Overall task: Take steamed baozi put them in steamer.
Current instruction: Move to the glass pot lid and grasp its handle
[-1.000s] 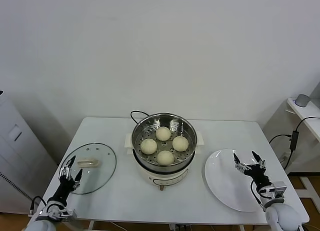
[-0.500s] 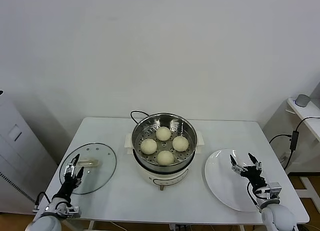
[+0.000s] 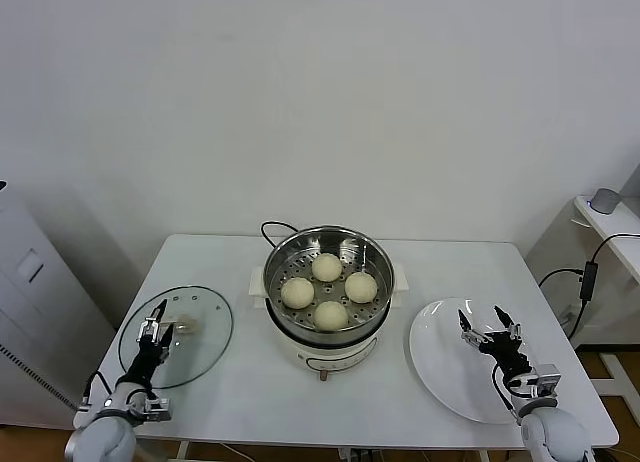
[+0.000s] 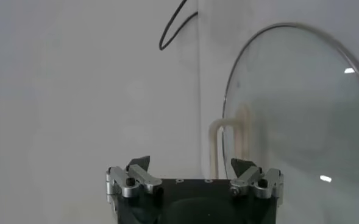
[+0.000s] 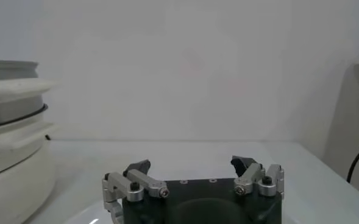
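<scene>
Several cream-white steamed baozi (image 3: 328,291) lie in the shiny steel steamer (image 3: 372,253) on its white cooker base at the table's middle. My left gripper (image 3: 155,328) is open and empty, low at the front left over the glass lid (image 3: 203,329). In the left wrist view the left gripper (image 4: 192,165) points at the lid (image 4: 295,109) and its white handle (image 4: 219,143). My right gripper (image 3: 490,329) is open and empty above the white plate (image 3: 440,357) at the front right. In the right wrist view the right gripper (image 5: 192,165) is open, with the steamer's base (image 5: 11,146) off to one side.
A black cord (image 3: 270,228) loops behind the steamer on the white table (image 3: 240,382). A side table with a grey object (image 3: 604,199) and cables stands at the far right. A grey cabinet (image 3: 25,312) stands to the left of the table.
The right gripper has barely moved. The left one drifted slightly right over the lid. The baozi, the steamer, the lid and the plate have not moved.
</scene>
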